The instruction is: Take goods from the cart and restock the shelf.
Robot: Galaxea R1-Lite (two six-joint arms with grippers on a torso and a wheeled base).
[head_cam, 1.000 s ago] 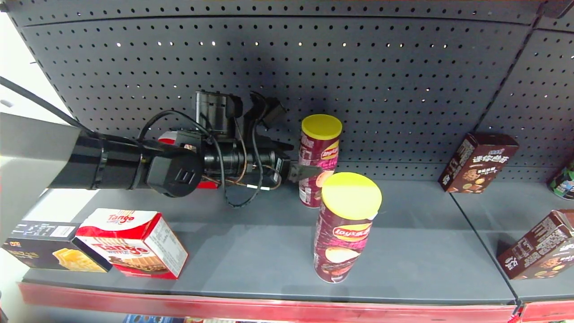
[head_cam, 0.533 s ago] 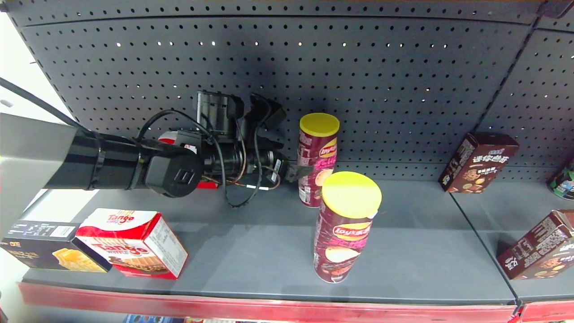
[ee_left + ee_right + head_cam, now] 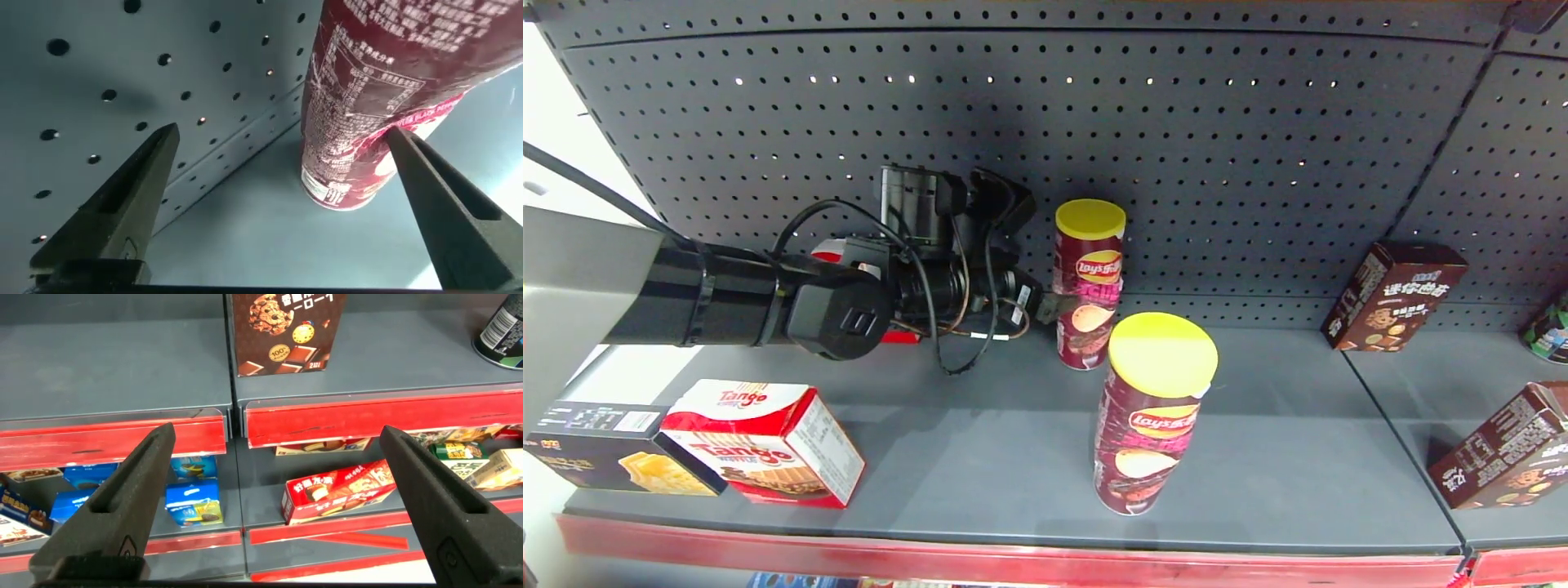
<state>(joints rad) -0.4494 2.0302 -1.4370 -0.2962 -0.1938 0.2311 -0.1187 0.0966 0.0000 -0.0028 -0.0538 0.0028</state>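
Two maroon chips cans with yellow lids stand upright on the grey shelf (image 3: 980, 441). The rear can (image 3: 1086, 286) is close to the pegboard back wall; the front can (image 3: 1147, 416) is nearer the shelf edge. My left gripper (image 3: 1052, 304) reaches in from the left at the rear can's mid height. In the left wrist view that gripper (image 3: 279, 135) is open, and the rear can (image 3: 359, 98) stands at the tip of one finger, beyond the gap. My right gripper (image 3: 276, 434) is open and empty, facing lower shelves.
A red-and-white wafer box (image 3: 768, 445) and a black box (image 3: 613, 449) sit at the shelf's front left. Brown cookie boxes (image 3: 1392, 296) (image 3: 1503, 449) lean on the right. A red price rail (image 3: 368, 420) fronts the lower shelves, which hold several snack boxes.
The rear can has shifted a little left and toward the back wall, turned so its label faces front, and stands straighter. My left gripper has drawn back slightly to the left.
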